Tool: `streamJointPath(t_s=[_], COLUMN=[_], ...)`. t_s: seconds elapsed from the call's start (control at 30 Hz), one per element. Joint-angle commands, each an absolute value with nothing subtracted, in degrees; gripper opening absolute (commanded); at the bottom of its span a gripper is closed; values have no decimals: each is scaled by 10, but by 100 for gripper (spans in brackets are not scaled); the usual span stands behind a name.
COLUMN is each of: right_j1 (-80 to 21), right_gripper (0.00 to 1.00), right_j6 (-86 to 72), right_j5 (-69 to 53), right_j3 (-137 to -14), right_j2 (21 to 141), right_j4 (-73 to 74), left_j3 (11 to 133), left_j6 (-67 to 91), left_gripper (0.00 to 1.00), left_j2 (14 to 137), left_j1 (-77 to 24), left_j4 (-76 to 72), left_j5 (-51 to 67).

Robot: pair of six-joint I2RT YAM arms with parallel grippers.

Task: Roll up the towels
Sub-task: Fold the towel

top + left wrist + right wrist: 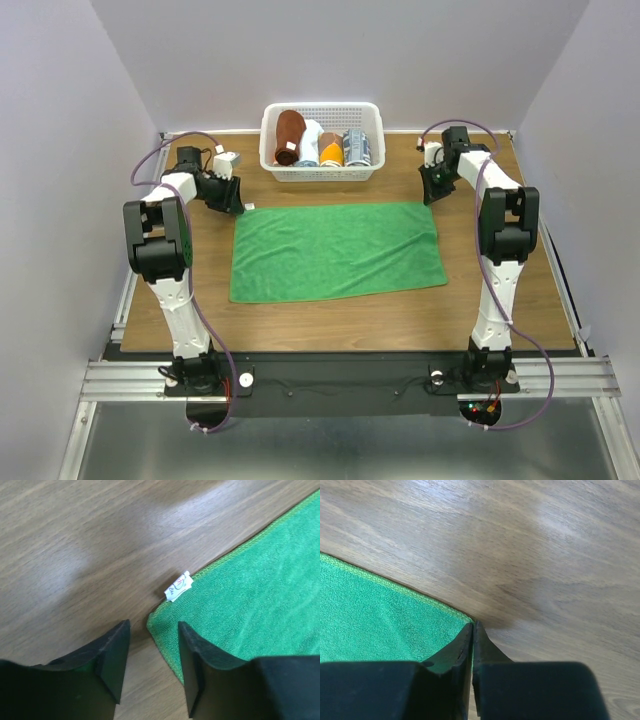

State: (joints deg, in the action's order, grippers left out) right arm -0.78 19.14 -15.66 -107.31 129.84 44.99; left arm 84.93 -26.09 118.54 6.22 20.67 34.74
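Observation:
A green towel (338,250) lies flat and unrolled in the middle of the wooden table. My left gripper (237,203) is open at the towel's far left corner. In the left wrist view the corner lies between the jaws (152,630), one finger over the wood and the other over the towel (250,595); a white label (178,586) sticks out of the hem. My right gripper (432,195) is at the far right corner. In the right wrist view it (472,626) is shut, with a thin strip of the towel (370,615) pinched between the fingers.
A white basket (322,108) stands at the back centre, just behind the towel. It holds several rolled towels: brown (289,137), white (311,140), orange (331,148) and a patterned grey-blue one (357,147). Grey walls close in the table on three sides.

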Motion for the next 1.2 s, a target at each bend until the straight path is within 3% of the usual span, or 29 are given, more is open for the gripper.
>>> streamJointPath(t_s=[0.0, 0.23, 0.33, 0.53, 0.63, 0.93, 1.17], right_j1=[-5, -5, -4, -2, -3, 12, 30], right_gripper=[4, 1, 1, 1, 1, 0, 0], right_j6=[197, 195, 195, 192, 190, 167, 185], right_j5=[-160, -163, -162, -167, -172, -181, -179], right_j3=[-1081, -1082, -1080, -1079, -1080, -1158, -1158], right_j2=[1303, 1305, 1304, 1301, 1298, 1325, 1277], right_j4=[444, 444, 444, 444, 443, 444, 445], left_j3=[879, 878, 878, 889, 902, 976, 978], left_j6=[-273, -272, -265, -250, -244, -214, -236], left_gripper=[50, 41, 27, 13, 0, 0, 0], left_j2=[1198, 1212, 1214, 1222, 1223, 1238, 1196], left_j1=[62, 62, 62, 62, 62, 63, 73], left_j4=[235, 236, 226, 215, 211, 203, 227], left_j5=[379, 383, 378, 393, 397, 395, 403])
